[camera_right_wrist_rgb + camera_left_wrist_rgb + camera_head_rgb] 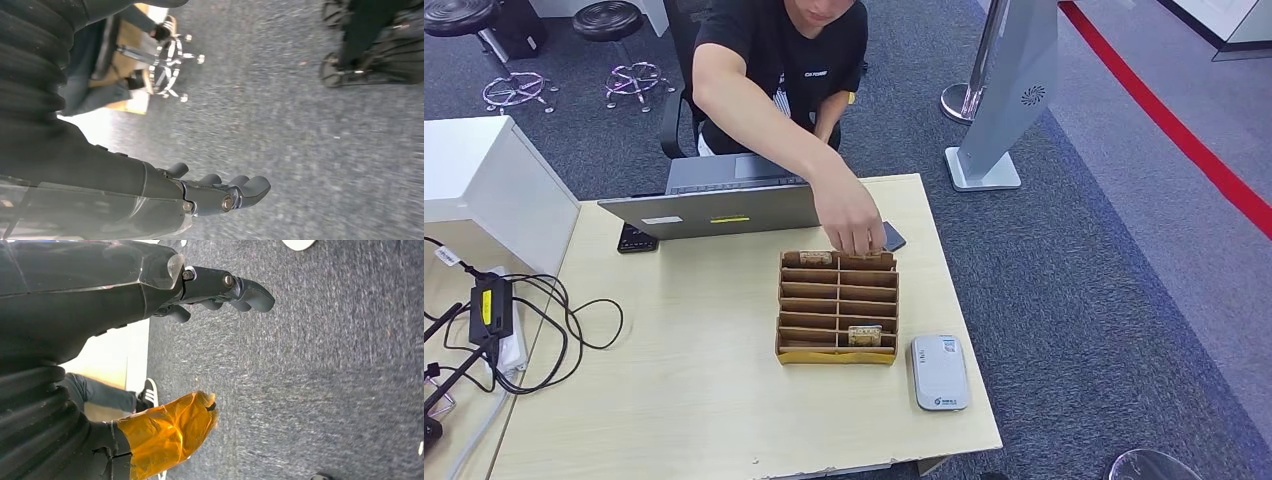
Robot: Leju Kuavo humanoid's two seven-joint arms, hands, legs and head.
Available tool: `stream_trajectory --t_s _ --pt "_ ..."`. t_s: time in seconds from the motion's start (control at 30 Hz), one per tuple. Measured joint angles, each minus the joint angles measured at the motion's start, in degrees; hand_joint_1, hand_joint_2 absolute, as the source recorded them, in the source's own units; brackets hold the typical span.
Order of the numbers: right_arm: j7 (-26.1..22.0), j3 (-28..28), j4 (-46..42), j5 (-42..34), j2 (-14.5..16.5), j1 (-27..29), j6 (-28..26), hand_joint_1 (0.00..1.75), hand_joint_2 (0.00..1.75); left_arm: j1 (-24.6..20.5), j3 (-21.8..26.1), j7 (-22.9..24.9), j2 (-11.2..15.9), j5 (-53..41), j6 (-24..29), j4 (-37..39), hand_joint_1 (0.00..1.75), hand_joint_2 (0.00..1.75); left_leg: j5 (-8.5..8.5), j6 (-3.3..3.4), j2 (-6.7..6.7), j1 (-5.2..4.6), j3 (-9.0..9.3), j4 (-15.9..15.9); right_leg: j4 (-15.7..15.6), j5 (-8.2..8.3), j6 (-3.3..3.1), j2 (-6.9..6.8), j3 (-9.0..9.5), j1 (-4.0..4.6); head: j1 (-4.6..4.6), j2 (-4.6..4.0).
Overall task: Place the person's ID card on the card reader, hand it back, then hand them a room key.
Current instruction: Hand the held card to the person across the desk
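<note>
Tabletop (694, 380), pale wood, head view, catalogued left to right:

Far left edge: black power adapter with yellow label (490, 308), lying amid looped black cables (564, 330); a white cabinet (484, 185) stands just beyond it.

Rear centre: open grey laptop (714, 205), lid tilted back toward the robot; a small black object (636, 238) sits by its left corner, too dim to identify.

Centre: cardboard slotted organiser (837, 305), two columns of compartments; one card (815, 258) lies in the rearmost left compartment; another card (865, 333) in the right column, frontmost compartment; whether either is the ID card or a room key cannot be told.

Person's hand (852, 215): reaching from behind the tabletop down to the organiser's rear right compartment, fingertips at its edge; a dark phone (892, 236) lies just behind that hand.

Right of organiser: grey-white card reader (938, 371), flat, just beside the organiser's front right corner, nothing on it.

Left hand (215, 345): left wrist view, over grey carpet; fingers extended, thumb wrapped in orange tape and apart from them, holding nothing.

Right hand (220, 192): right wrist view, over carpet; fingers extended side by side, holding nothing.
</note>
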Motion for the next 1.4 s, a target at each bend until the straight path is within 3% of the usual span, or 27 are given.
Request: stream_trajectory --t_s 0.13,0.3,0.8,0.9,1.07,1.13,1.2,1.33,1.4 --pt "-2.7 0.0 0.0 -0.3 0.0 0.0 -0.1 0.0 1.75 0.0 1.2 -1.3 -0.4 1.8 2.1 0.0 0.0 1.75 0.0 0.0 0.0 0.0 0.01 0.0 0.0 0.0 0.0 0.0 0.01 0.0 0.0 0.0" --pt "-2.0 0.0 0.0 -0.2 0.0 0.0 -0.1 0.0 1.75 -0.1 2.5 -3.1 -0.8 3.5 1.9 0.0 0.0 1.75 0.0 0.0 0.0 0.0 0.0 0.0 0.0 0.0 0.0 0.0 0.01 0.0 0.0 0.0" --pt "-1.7 0.0 0.0 0.1 0.0 0.2 0.4 0.0 1.75 -0.1 3.3 -7.5 -0.3 1.5 -9.9 0.0 0.0 1.75 0.0 0.0 0.0 0.0 0.0 0.0 0.0 0.0 0.0 0.01 0.01 0.0 0.0 0.0" --pt "-1.9 -0.1 0.0 0.1 0.0 0.3 -0.5 0.0 1.75 -0.1 3.4 -6.2 -0.2 2.6 -7.3 0.0 0.0 1.75 0.0 0.0 0.0 0.0 0.0 0.0 0.0 0.0 0.0 0.01 0.01 0.0 0.0 0.0" --pt "-2.0 -0.9 0.0 -0.5 0.0 0.3 -5.4 0.0 1.75 -0.2 5.6 -4.5 -1.0 7.3 9.1 0.0 0.0 1.75 0.0 0.0 0.0 -0.01 0.0 0.0 0.0 0.0 0.0 0.01 0.01 -0.01 0.01 0.0" --pt "-2.2 -1.2 0.0 -0.3 0.0 0.3 -5.7 0.0 1.75 -0.3 7.1 -4.1 -1.4 8.5 11.3 0.0 0.0 1.75 0.0 0.0 0.0 -0.02 0.0 0.0 0.0 0.0 0.0 0.01 0.01 -0.02 -0.01 0.0" --pt "-2.5 -1.3 0.0 0.3 0.1 0.3 -4.2 0.0 1.75 -0.2 8.0 -2.9 -1.6 7.9 6.7 0.0 0.0 1.75 0.0 0.01 0.0 -0.02 0.0 0.0 0.0 0.0 0.0 0.01 0.01 -0.02 0.0 0.0" --pt "-2.9 -1.4 0.0 1.8 0.1 0.3 -1.0 0.0 1.75 0.1 7.8 -1.4 -1.0 3.6 -10.2 0.0 0.0 1.75 0.0 0.0 0.02 -0.01 0.0 0.0 0.0 0.0 0.0 0.02 0.03 -0.02 0.01 0.0" --pt "-2.8 -1.3 0.0 2.2 0.1 0.2 -0.3 0.0 1.75 0.3 6.8 -1.8 -0.3 1.8 -15.9 0.0 0.0 1.75 0.0 0.0 0.06 0.0 0.01 0.0 0.0 0.0 0.0 0.05 0.03 -0.01 0.02 0.0"
